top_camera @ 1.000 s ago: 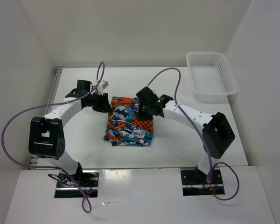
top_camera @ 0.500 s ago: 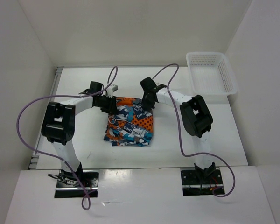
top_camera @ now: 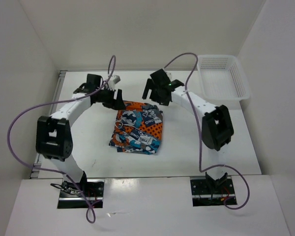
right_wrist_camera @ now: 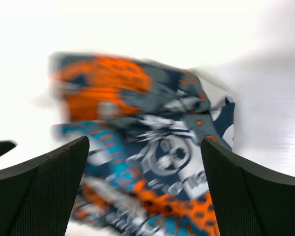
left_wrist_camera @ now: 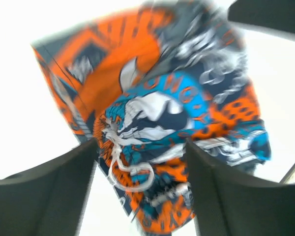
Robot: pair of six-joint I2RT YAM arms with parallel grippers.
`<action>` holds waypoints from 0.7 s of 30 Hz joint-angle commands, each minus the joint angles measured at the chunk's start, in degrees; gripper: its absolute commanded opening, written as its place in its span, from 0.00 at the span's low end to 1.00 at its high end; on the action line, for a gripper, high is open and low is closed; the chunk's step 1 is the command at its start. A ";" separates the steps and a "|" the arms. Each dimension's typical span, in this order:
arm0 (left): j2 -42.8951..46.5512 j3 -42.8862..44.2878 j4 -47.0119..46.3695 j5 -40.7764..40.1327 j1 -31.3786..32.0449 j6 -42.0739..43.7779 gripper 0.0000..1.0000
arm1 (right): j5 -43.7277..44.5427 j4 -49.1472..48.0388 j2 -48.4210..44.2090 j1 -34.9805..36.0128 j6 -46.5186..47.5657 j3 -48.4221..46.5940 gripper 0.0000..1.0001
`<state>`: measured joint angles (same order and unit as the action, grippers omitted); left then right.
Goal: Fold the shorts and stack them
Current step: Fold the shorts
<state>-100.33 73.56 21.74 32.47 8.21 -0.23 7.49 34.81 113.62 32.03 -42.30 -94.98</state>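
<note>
The shorts [top_camera: 137, 129] lie folded in a compact pile at the table's middle, printed in orange, teal, white and black. My left gripper [top_camera: 116, 100] hovers at the pile's far left corner, jaws open, nothing between them. My right gripper [top_camera: 155, 95] hovers just beyond the far right corner, also open and empty. In the left wrist view the shorts [left_wrist_camera: 157, 93] and a white drawstring [left_wrist_camera: 130, 169] show below the spread left gripper [left_wrist_camera: 141, 147]. In the right wrist view, the blurred shorts [right_wrist_camera: 113, 83] show between the wide-apart fingers of the right gripper [right_wrist_camera: 143, 147].
A white plastic mesh basket [top_camera: 238, 83] stands at the back right corner of the table. White walls close in the table on the left, back and right. Purple cables loop over both arms.
Both grippers have opened, let go of the shorts' far edge and drawn back toward the far side. The shorts now lie free in the pile.
</note>
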 commanded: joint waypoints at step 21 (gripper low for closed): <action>43.45 -19.59 1.11 -3.64 -10.49 0.23 0.94 | 12.82 6.15 -53.49 -9.18 2.92 24.92 1.00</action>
<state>-59.72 55.42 22.98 29.91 -1.26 -0.23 17.63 40.97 66.87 22.94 -40.36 -70.46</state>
